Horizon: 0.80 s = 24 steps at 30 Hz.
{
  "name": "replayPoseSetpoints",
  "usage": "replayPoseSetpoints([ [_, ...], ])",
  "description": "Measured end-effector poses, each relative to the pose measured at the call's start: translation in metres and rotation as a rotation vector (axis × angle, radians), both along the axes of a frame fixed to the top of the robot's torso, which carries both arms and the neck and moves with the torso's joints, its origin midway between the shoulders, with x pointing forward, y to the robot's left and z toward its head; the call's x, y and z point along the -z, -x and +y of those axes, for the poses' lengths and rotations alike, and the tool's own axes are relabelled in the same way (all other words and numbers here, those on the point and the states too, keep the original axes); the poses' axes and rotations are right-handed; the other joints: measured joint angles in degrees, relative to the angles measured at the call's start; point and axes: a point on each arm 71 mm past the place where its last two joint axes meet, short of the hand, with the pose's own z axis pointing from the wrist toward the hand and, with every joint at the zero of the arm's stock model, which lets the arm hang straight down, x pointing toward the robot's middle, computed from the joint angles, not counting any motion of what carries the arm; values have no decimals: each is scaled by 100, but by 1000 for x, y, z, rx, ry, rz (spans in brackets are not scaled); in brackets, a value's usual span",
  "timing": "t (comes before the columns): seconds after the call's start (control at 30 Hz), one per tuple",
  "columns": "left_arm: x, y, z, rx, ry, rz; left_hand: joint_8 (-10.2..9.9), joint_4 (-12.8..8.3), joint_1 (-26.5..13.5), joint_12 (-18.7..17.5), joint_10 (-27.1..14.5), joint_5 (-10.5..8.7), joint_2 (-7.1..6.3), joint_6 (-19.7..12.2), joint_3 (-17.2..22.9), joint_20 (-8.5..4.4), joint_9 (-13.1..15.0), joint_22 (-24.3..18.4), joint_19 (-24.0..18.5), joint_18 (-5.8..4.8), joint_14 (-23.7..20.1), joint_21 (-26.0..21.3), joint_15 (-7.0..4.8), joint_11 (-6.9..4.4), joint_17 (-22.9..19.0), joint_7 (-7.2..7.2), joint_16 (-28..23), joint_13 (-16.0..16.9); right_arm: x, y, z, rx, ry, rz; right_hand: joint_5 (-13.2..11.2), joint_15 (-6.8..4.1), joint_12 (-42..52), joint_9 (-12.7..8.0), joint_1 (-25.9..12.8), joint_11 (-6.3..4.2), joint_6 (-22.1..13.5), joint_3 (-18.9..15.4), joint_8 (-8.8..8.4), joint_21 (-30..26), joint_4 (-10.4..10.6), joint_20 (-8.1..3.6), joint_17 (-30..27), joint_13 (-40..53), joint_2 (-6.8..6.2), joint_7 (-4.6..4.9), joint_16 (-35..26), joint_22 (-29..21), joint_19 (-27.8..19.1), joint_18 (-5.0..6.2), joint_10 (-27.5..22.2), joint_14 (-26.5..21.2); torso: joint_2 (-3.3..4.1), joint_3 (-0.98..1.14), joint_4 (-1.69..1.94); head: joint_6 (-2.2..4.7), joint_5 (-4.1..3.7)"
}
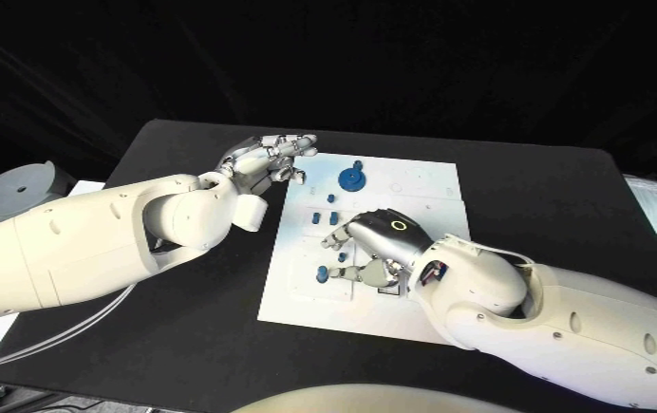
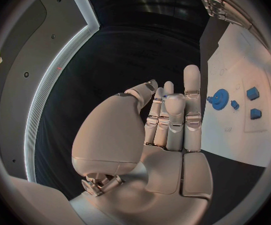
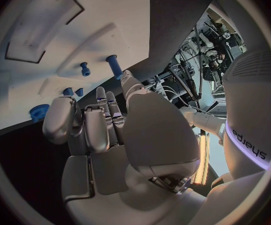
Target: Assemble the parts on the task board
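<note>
The white task board (image 1: 411, 190) lies in the middle of the black table. A blue gear (image 1: 353, 178) sits near its far edge, with three small blue parts (image 1: 322, 214) just nearer than it. My right hand (image 1: 372, 240) hovers over the board's left half with its fingers bent down and apart, holding nothing. Two more blue parts (image 1: 331, 272) lie beside its fingertips. In the right wrist view a blue peg (image 3: 114, 65) stands right by one fingertip (image 3: 125, 78). My left hand (image 1: 267, 159) hangs off the board's far left corner, empty, fingers (image 2: 192, 92) straight and side by side.
Bare black table (image 1: 192, 318) surrounds the board, with its left edge close to my left forearm. A grey round object (image 1: 28, 180) sits off the table at far left. In the left wrist view the gear (image 2: 220, 97) and small blue parts (image 2: 253, 103) lie to the right of the fingers.
</note>
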Motion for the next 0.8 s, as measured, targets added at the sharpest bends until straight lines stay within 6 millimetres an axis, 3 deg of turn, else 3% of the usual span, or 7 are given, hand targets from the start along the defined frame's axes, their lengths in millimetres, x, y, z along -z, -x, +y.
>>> replayPoseSetpoints([
  [0.17,0,1,1,-1,-1,1,0,0,0,0,0,0,0,0,0,0,0,0,0,0,0,0,0,0,0,0,0,0,-17,-8,-43,102,-46,25,0,-66,386,45,-28,-76,255,-101,94,108,56,-113,107,102,28,93,49,148,69,-1,726,-1,-4,-7,-25,36,-71],
  [0.33,0,1,3,-4,-2,1,0,0,0,0,0,0,0,0,0,0,0,0,0,-1,0,0,0,0,0,0,0,-1,-28,-8,-97,257,-125,126,170,-220,947,53,-42,-193,417,-242,157,601,93,-250,515,447,39,9,515,755,334,-1,1551,12,-21,-18,-63,74,-186],
  [0.43,1,1,4,-5,-3,2,0,0,0,0,0,0,0,0,0,0,0,0,0,-1,0,0,0,0,-8,0,0,-1,-28,-5,-120,334,-138,188,412,-319,1423,73,-213,-378,464,-426,245,771,156,-320,520,864,21,-92,622,965,404,-1,1948,-8,-29,-22,-99,121,-254],
  [0.5,1,1,3,-5,-3,2,0,0,0,0,0,0,0,0,0,0,0,0,0,0,0,0,0,0,-8,0,0,-1,-24,-3,-131,373,-130,223,625,-375,2095,97,-267,-453,509,-570,338,826,186,-386,520,1646,71,-153,622,1031,414,-34,1915,-2,-34,-25,-126,145,-293],
  [0.67,1,1,3,-5,-3,2,0,0,0,0,0,0,0,0,0,0,0,1,0,-1,0,0,0,0,-8,0,0,-1,-14,4,-143,429,-91,285,687,-381,4455,165,-412,-479,529,-821,506,933,330,-392,520,4370,216,-188,675,1147,410,-94,2073,-8,-44,-30,-187,175,-353],
  [0.73,1,1,3,-5,-3,2,0,0,0,0,0,0,0,0,0,0,0,1,0,-1,0,0,0,0,-8,0,0,-1,-11,6,-146,447,-68,302,694,-381,5415,204,-470,-468,508,-957,563,1002,372,-392,519,5479,273,-209,761,1152,410,-94,2226,-8,-51,-30,-211,176,-369],
  [0.8,1,1,3,-4,-3,2,0,0,0,0,0,0,0,0,0,0,0,1,0,-1,0,0,0,0,-8,0,0,-1,-7,7,-148,467,-42,315,806,-393,5750,247,-618,-410,495,-1114,628,1068,401,-392,519,5681,343,-219,846,1152,410,-94,2284,5,-57,-29,-235,176,-380],
])
